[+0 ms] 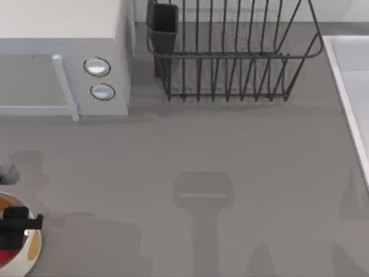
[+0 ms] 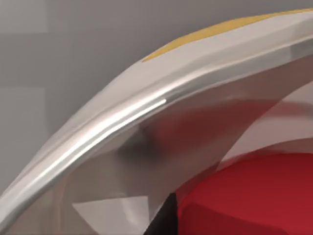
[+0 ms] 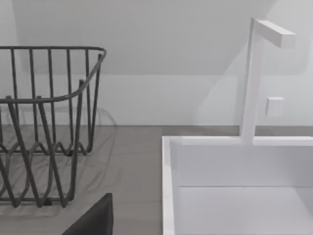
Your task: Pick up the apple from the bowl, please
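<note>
Red apple: seated inside the white, gold-spotted bowl at the bench's left edge, below the microwave. Left tool: low over that bowl, close to the fruit; finger state cannot be told. Risk: a finger catching the glossy rim, tipping the bowl, or pinching off-centre so the fruit slips. Right arm: parked beside the sink.

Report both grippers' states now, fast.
Left gripper: down in the bowl at the table's left edge, over the apple; open or closed cannot be told.
Right gripper: cannot be told.
</note>
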